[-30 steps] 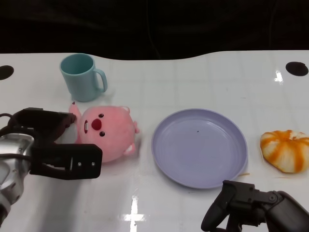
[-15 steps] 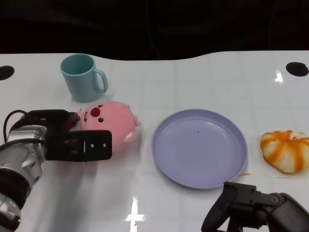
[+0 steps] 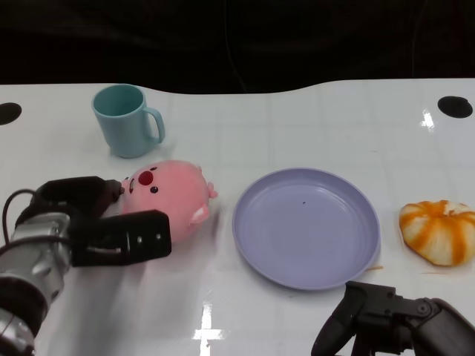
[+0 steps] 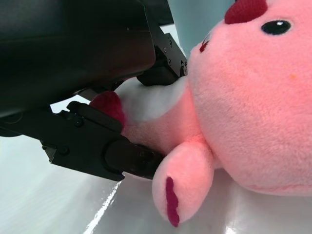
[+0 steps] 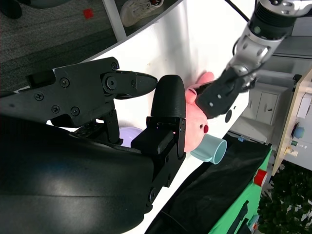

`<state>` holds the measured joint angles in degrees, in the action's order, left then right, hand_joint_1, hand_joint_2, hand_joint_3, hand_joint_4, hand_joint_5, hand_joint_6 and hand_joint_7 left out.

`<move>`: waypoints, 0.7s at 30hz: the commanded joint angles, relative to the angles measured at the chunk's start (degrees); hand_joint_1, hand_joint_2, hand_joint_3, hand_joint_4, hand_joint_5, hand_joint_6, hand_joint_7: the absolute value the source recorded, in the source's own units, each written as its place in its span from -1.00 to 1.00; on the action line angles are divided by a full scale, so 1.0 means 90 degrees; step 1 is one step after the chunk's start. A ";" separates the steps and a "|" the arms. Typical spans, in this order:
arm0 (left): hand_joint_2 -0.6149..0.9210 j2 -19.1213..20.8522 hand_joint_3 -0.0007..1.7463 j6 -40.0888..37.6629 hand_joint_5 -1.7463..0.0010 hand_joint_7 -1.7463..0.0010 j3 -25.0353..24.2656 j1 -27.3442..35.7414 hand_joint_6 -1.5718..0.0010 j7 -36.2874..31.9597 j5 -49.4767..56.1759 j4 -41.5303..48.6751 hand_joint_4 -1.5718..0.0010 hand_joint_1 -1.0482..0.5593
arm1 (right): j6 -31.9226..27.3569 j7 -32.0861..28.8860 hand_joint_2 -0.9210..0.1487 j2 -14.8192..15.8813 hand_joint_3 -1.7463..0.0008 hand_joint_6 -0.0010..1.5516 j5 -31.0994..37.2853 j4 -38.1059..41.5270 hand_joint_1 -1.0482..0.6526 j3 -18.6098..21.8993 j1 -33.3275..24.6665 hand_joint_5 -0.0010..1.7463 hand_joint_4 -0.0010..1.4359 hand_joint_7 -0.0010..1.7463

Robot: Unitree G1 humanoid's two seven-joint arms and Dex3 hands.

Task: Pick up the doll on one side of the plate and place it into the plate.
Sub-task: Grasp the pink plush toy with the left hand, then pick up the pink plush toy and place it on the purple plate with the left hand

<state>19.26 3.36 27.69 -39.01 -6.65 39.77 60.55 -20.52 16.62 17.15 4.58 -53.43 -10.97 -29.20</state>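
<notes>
Change: the left hand has drawn in against the doll since a second ago, and the doll's face has tipped upward, toward twelve o'clock.
Left hand: fingers closing around the doll's lower flank; the left wrist view shows them pressed into the plush near one foot.
Right hand: idle at the table's five o'clock, fingers curled on nothing.
Doll: on the white table, at nine o'clock of the plate, just beside its rim.
Bystanders: teal mug at eleven o'clock of the doll; orange-striped toy at three o'clock of the plate.
Risk: the low, soft grip may let the doll roll out on lifting, or fall short of the plate.
</notes>
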 commanded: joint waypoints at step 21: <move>0.38 0.0050 0.41 0.0126 -1.00 -1.00 -0.1581 0.1872 0.03 -0.0133 -0.1651 -0.3087 -0.21 0.19 | -0.0015 0.0038 -1.00 0.0077 0.63 -0.22 -0.0059 0.0060 -0.07 0.0100 0.0123 0.80 -0.05 0.48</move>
<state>18.33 5.50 14.68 -23.14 -9.25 25.83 35.88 -20.62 17.00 17.51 4.32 -52.89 -10.11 -28.16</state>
